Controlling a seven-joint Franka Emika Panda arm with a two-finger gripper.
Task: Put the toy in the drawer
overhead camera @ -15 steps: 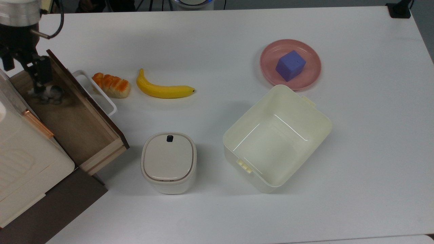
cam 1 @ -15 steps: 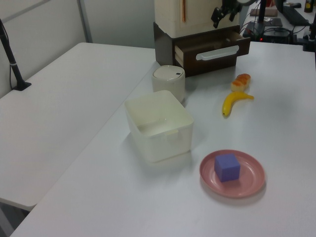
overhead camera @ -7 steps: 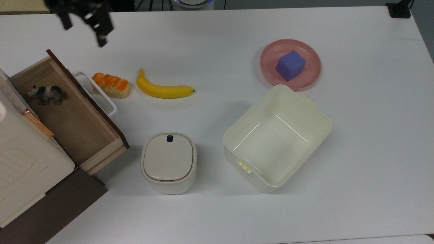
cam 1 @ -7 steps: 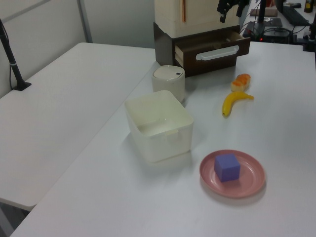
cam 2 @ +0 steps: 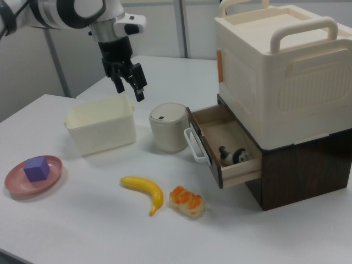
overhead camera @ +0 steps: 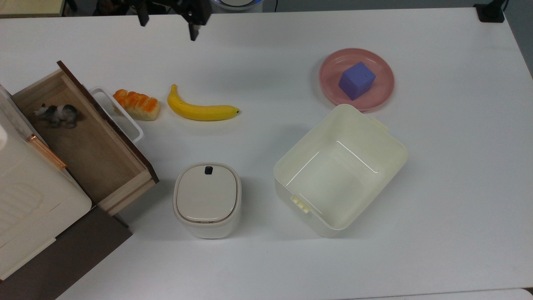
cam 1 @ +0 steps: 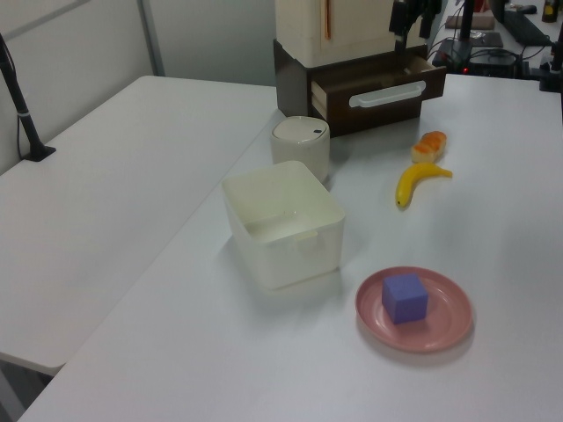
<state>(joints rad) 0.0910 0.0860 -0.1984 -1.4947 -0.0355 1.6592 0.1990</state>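
The claw (cam 2: 127,83) has lifted clear and swung away over the bench (overhead camera: 437,166), its fingers spread wide and holding nothing. The toy (overhead camera: 57,114) lies well apart from it, inside the open drawer (overhead camera: 100,160). I judge the placing done.

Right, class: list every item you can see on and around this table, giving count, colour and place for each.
toy: one, black-and-white panda, inside the open drawer
drawer: one, light wood, pulled out
storage box: one, cream, atop the drawer unit
bread: one, orange, beside the drawer handle
banana: one, yellow, beside the bread
lidded container: one, cream
bin: one, cream, open
plate: one, pink
cube: one, purple, on the plate
gripper: one, black, jaws open, raised above the table
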